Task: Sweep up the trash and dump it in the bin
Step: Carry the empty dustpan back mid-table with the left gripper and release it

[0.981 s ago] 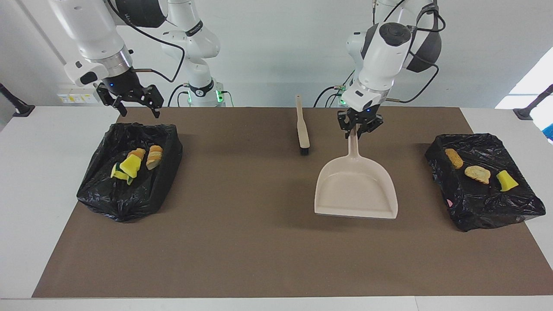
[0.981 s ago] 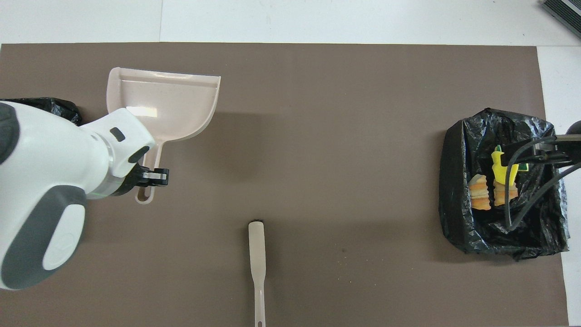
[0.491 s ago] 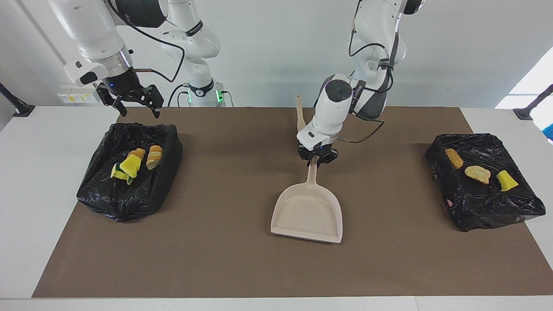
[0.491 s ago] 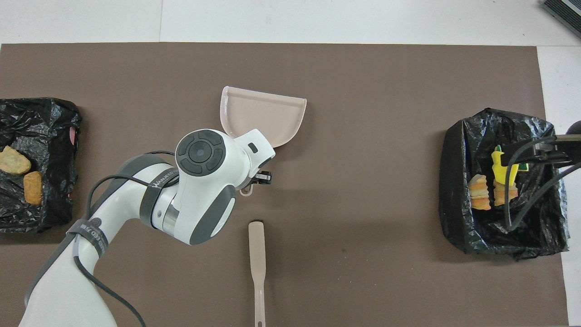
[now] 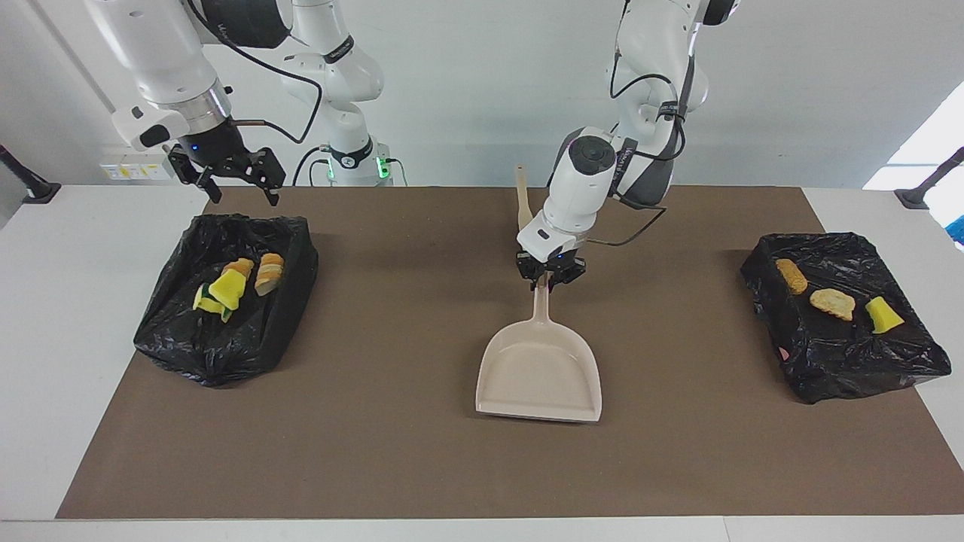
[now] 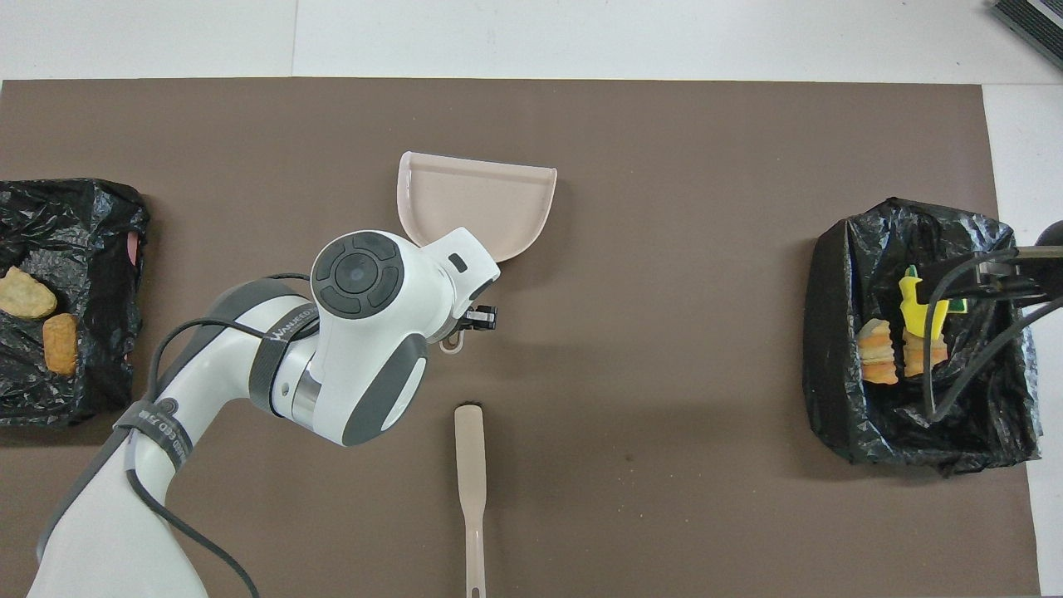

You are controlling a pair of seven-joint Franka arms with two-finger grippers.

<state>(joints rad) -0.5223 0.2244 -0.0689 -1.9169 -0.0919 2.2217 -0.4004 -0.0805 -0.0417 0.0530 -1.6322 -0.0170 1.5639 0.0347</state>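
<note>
My left gripper [image 5: 548, 277] is shut on the handle of the beige dustpan [image 5: 539, 373], whose empty pan [image 6: 477, 203] lies low at the middle of the brown mat, mouth pointing away from the robots. Trash lies in two places. A yellow sponge chunk [image 5: 227, 290] and bread pieces [image 5: 269, 272] sit in the black-bagged bin [image 5: 196, 354] at the right arm's end. Two tan pieces [image 5: 832, 303] and a yellow chunk [image 5: 883, 315] rest on the black-bagged bin [image 5: 851, 369] at the left arm's end. My right gripper [image 5: 237, 184] waits open over its bin's edge.
A beige brush [image 5: 527, 226] lies on the mat nearer to the robots than the dustpan, its handle [image 6: 470, 473] pointing toward them. The brown mat [image 5: 392, 452] covers most of the white table. Cables of the right arm hang over its bin [image 6: 830, 332].
The left arm has carried the dustpan from beside the bin at its own end to the mat's middle, then nearly stopped. The right arm has not moved.
</note>
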